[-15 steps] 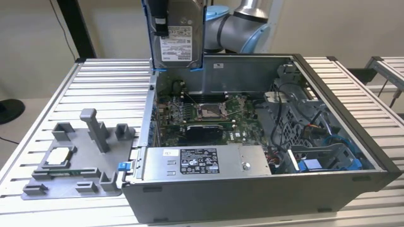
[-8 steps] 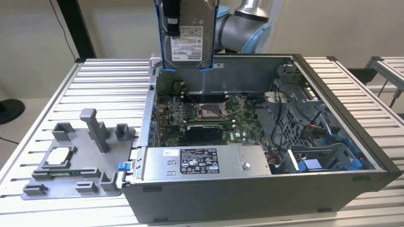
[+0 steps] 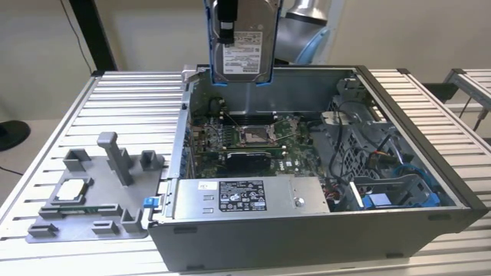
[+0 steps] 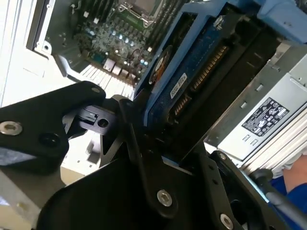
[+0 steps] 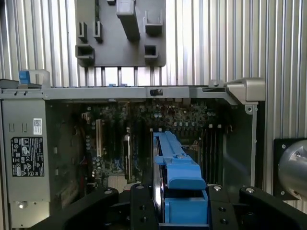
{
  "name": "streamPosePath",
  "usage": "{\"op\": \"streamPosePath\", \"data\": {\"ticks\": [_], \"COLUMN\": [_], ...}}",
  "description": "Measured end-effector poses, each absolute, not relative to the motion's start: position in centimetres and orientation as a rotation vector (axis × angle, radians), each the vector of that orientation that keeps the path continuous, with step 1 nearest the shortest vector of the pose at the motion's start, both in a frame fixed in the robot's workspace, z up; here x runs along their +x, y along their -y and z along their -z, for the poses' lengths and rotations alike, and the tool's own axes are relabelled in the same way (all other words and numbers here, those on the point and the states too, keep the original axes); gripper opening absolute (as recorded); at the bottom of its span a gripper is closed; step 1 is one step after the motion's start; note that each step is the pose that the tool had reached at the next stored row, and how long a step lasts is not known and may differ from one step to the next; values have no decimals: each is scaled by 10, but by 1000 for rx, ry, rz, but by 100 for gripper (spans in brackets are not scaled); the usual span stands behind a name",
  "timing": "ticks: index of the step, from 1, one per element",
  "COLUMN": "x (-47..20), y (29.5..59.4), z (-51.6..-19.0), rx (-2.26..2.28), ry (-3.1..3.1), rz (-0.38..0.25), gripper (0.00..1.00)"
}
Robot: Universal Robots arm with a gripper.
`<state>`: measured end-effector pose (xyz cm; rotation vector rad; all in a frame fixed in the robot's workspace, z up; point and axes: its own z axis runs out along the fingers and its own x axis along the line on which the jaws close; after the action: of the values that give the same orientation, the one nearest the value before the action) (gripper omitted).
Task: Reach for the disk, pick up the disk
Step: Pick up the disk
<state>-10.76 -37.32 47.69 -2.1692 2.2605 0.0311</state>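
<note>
1. The gripper [image 5: 183,208] pinches the disk [image 3: 245,49]. Its black fingers [image 5: 143,211] press on the two flat sides of the disk.
2. In the exterior view the disk hangs up in the air, above the back part of the open computer case [image 3: 429,172]. It touches nothing in the case.
3. The disk stands on its edge. Its white label faces the camera in the exterior view.
4. A blue bracket [image 5: 180,163] goes round the edges of the disk. It shows in both wrist views.
5. In the second wrist view the dark underside of the disk [image 4: 192,81] shows, with its row of plug pins.
6. Under the disk lies the green board [image 3: 245,138] on the floor of the case.
7. A silver box with a label [image 3: 245,198] sits at the front of the case.
8. A grey fixture [image 3: 92,195] lies on the metal table [image 3: 130,109], just beside the case, on the exterior view's left.
</note>
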Motion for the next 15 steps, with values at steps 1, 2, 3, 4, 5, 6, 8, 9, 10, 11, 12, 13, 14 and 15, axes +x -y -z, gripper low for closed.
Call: {"op": "streamPosePath", "data": {"ticks": [1,2,3,4,5,6,8,9,10,11,12,13,14,15], "x": [-105,-102,-99,-96,-93,-90,-84,-82,-79,-76,-73,-70,-67,-64], "y": [373,373,373,373,373,373,373,373,373,373,373,373,373,373], "z": [-477,-477,-477,-477,-477,-477,-477,-477,-477,-477,-477,-477,-477,-477], "rx": [-2169,-2169,-2169,-2169,-2169,-2169,-2169,-2169,-2169,-2169,-2169,-2169,-2169,-2169], "ry": [-2260,-2260,-2260,-2260,-2261,-2260,-2260,-2261,-2260,-2260,-2260,-2260,-2261,-2260], "rz": [-31,-31,-31,-31,-31,-31,-31,-31,-31,-31,-31,-31,-31,-31], "gripper": [0,0,0,0,0,0,0,0,0,0,0,0,0,0]}}
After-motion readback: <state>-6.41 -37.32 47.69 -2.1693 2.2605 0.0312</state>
